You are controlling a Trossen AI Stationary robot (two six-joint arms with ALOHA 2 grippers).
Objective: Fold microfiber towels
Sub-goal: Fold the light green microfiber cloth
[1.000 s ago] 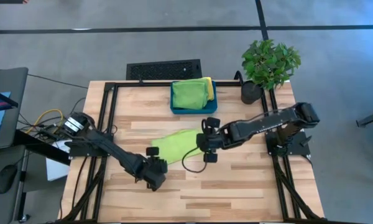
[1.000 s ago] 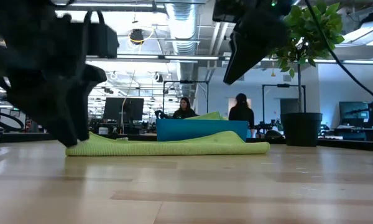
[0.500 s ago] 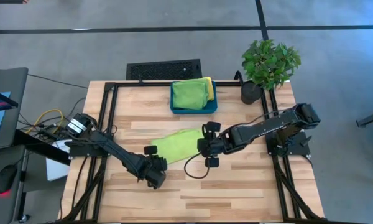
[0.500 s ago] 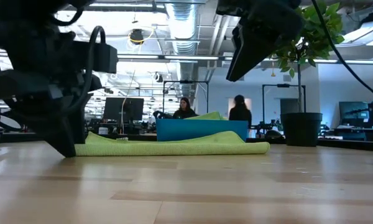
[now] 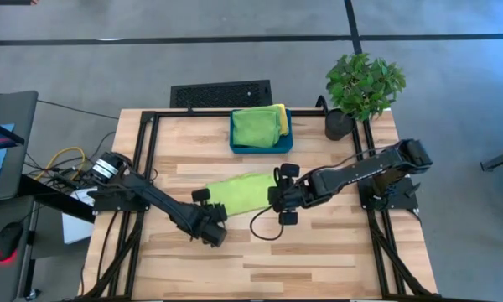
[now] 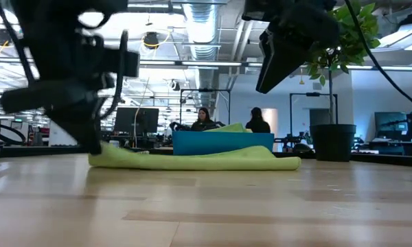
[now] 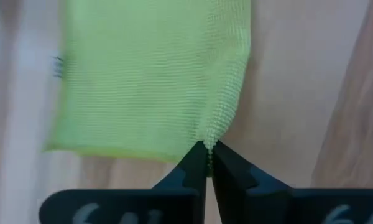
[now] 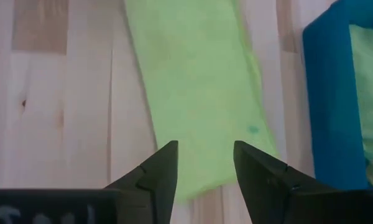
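- Lime green microfiber towel (image 5: 239, 192): mid-table, lying as a long strip, apparently half-folded; further folding judged left to do.
- Teal bin (image 5: 286, 132), far side of table: green and yellow towels inside, apparently already folded.
- Left gripper (image 5: 213, 217): low at the strip's near-left end, fingers pinched tight on the towel corner (image 7: 212, 138).
- Right gripper (image 5: 282, 199): poised over the strip's right end, fingers spread, holding nothing.
- Potted plant (image 5: 362, 86): far right corner.
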